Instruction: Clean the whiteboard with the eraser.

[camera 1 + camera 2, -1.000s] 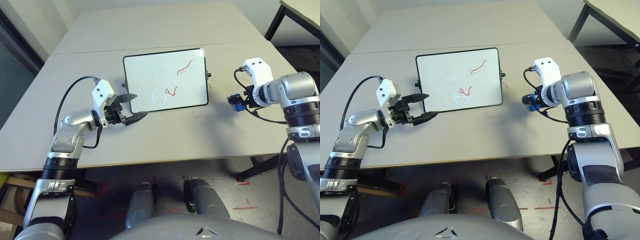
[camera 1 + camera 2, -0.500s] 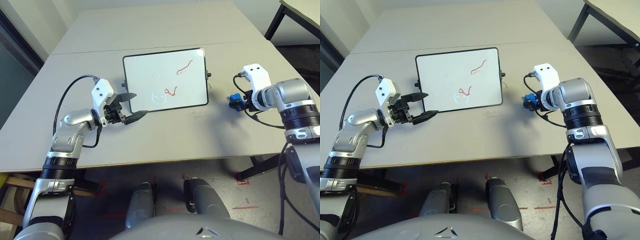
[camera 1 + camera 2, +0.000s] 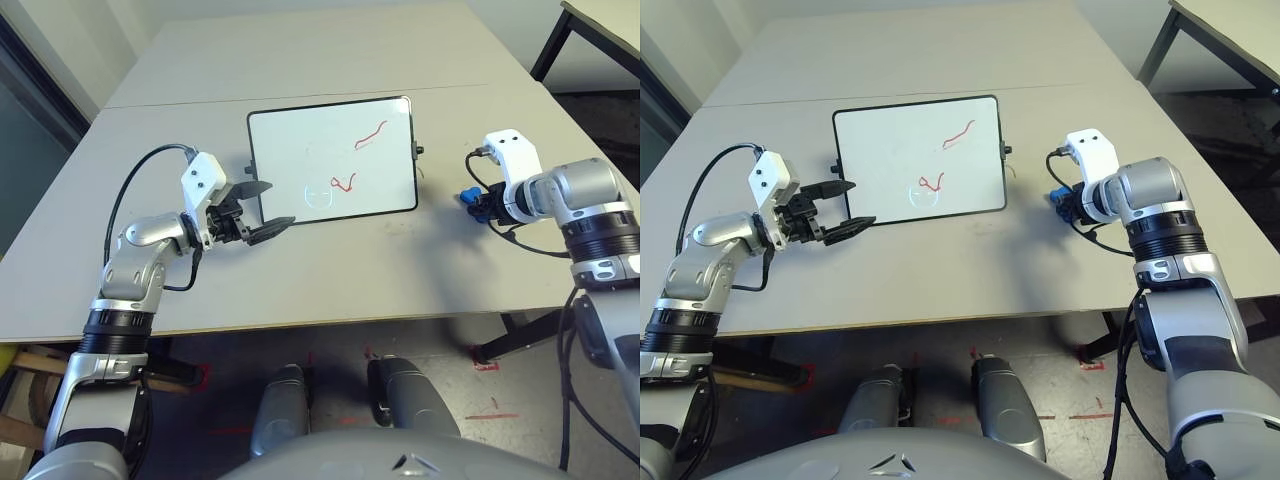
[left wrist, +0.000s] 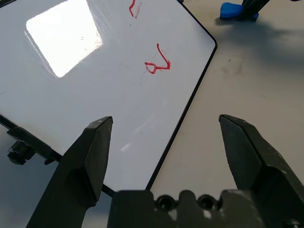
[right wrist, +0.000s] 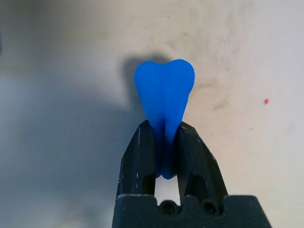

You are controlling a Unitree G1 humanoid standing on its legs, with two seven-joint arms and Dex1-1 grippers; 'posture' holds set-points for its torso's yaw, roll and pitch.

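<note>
At the left of the left eye view we see our left gripper (image 3: 262,209), its claw wide apart with nothing between, near the lower left corner of the whiteboard (image 3: 290,135); at the right of the frame our right gripper (image 5: 165,130) has its claw closed on the narrow middle of the blue eraser (image 5: 165,90), which is over the table (image 3: 350,270), well apart from the board. Farther up, around the upper middle of the frame, the whiteboard lies flat, with red scribbles (image 3: 343,183) on its right half and a black frame (image 3: 335,218) around it.
</note>
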